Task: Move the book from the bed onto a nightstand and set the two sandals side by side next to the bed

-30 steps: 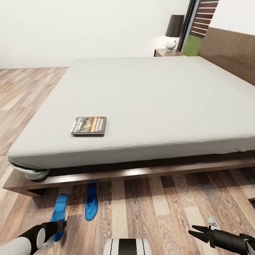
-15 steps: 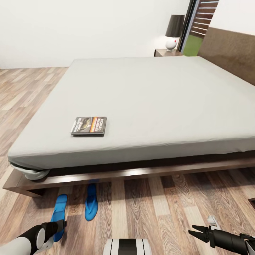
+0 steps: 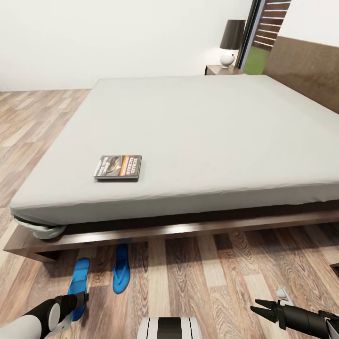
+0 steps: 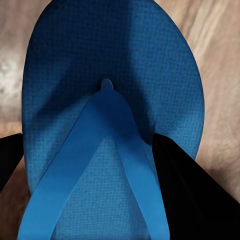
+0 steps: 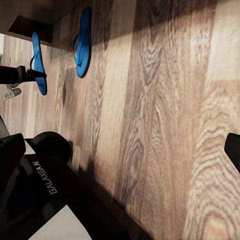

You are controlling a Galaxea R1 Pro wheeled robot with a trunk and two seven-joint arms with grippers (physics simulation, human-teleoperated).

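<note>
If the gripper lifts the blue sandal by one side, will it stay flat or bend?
It will probably bend: the sandal looks like a thin, flat foam sole. It seems light for its size. The dotted surface texture may help against slipping, and the raised strap could offer a surer hold.

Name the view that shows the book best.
The head view: the book lies flat near the bed's front left corner, cover legible. The wrist views show sandals and floor instead.

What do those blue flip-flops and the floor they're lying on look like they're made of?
The left sandal looks like matte foam or rubber: its sole shows a fine dimpled texture, its strap is smooth. The right sandal appears the same. The floor looks like wood planks, brown and beige with visible grain and a slight sheen; possibly laminate.
</note>
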